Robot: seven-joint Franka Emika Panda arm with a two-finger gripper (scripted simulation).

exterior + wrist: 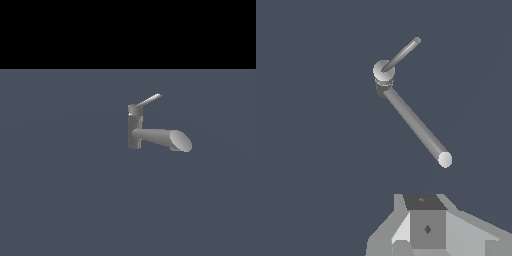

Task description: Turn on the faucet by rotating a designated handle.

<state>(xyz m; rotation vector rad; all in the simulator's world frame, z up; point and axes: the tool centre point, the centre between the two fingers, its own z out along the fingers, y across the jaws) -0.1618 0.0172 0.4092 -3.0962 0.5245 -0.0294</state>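
Note:
The grey faucet (134, 131) stands on the dark floor, with an upright post and a thick spout (162, 138) that points to the exterior view's right and ends in a slanted cut. The thin handle (148, 100) rises from the cap on the post, slanting up to the right. In the wrist view I see the faucet from above: the cap (384, 70), the handle (402, 53) and the spout (416, 125). Only the grey body of my gripper (426, 227) shows at the picture's edge, well apart from the faucet. Its fingers do not show. The arm is out of the exterior view.
A plain dark blue-grey floor (60, 190) surrounds the faucet. A black band fills the area beyond the floor's far edge in the exterior view.

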